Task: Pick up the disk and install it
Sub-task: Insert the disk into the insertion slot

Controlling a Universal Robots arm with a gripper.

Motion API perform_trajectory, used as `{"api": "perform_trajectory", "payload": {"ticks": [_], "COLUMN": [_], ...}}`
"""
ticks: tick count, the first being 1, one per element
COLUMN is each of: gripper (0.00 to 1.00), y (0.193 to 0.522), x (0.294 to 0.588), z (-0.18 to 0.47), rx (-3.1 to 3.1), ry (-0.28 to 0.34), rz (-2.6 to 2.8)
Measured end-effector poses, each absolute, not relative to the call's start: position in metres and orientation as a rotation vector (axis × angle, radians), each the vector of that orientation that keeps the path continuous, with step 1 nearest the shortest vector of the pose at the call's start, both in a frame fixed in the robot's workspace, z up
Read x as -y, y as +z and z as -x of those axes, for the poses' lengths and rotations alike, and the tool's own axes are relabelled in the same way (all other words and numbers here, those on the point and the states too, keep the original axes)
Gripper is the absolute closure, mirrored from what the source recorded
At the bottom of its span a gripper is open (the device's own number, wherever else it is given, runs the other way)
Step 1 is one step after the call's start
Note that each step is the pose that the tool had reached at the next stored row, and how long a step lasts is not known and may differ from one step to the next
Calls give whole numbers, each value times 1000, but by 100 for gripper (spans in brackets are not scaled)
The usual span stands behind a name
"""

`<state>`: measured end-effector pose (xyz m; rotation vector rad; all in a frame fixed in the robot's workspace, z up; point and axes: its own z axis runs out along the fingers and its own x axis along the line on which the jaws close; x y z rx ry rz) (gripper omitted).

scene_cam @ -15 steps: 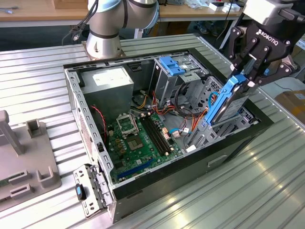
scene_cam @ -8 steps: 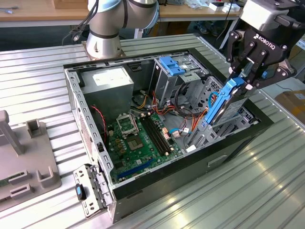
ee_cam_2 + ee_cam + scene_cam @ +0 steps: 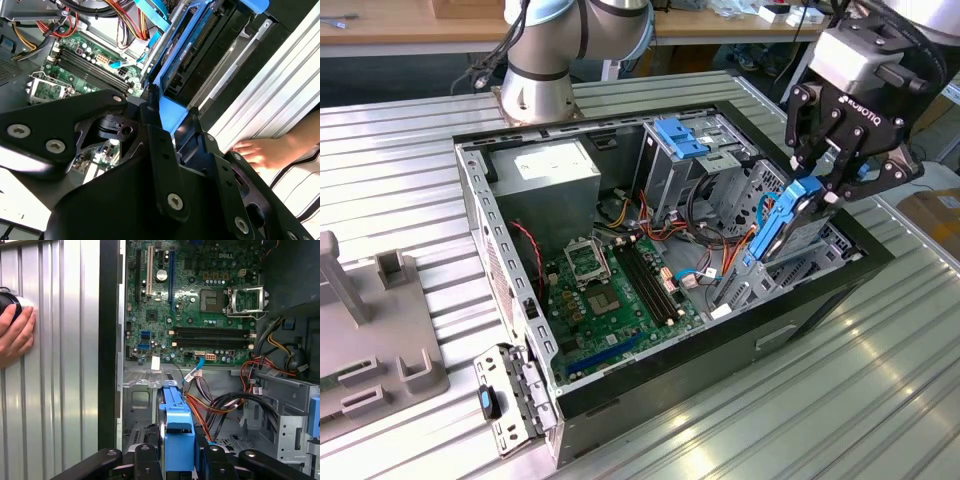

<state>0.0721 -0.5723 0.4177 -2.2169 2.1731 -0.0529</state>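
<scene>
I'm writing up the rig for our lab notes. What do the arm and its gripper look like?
The arm is built of rounded silver-grey segments with pale blue end caps. The gripper is black, with jointed link fingers pinned by silver screws, white lettering on its body, and a light grey block behind it.

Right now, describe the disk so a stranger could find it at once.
Find the open computer case. At its edge on the exterior view's right, the tool grips the disk, tilted on edge. Unlike the bracket farther back, its blue frame holds a drive.
</scene>
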Motion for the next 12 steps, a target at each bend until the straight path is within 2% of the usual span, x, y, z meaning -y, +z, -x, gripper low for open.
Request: {"api": "perform_trajectory", "payload": {"ticks": [12], "gripper": [64], "y": [390], "x": [573], "z": [-72], "rx": [-2173], "ry": [-53], "rz": [2217]}}
